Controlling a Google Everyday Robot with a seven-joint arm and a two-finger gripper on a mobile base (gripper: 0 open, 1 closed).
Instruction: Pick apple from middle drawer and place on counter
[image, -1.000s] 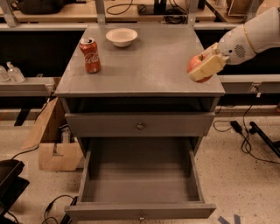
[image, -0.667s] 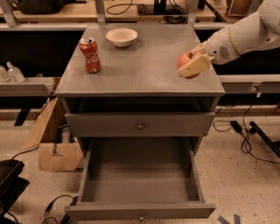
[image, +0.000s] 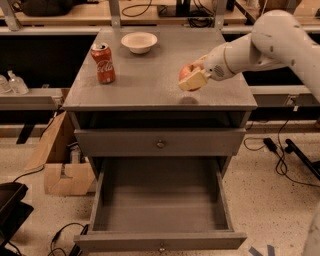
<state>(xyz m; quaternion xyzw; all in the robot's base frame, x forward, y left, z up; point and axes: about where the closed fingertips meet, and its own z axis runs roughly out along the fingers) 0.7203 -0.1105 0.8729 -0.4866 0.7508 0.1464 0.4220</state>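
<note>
My gripper (image: 192, 77) is shut on the apple (image: 185, 73), a small red and yellowish fruit, and holds it a little above the right half of the counter (image: 145, 82), casting a shadow below it. The arm reaches in from the upper right. The middle drawer (image: 160, 200) is pulled fully out below, a deep grey box with nothing in it and a small knob on its front.
A red soda can (image: 103, 62) stands at the counter's left and a white bowl (image: 139, 42) at its back. A shut drawer front with a knob (image: 160, 144) sits above the open one. A cardboard box (image: 60, 160) stands on the floor left; cables lie at the right.
The gripper has carried the apple leftward from the counter's right edge to over the counter's right half. Nothing else moved.
</note>
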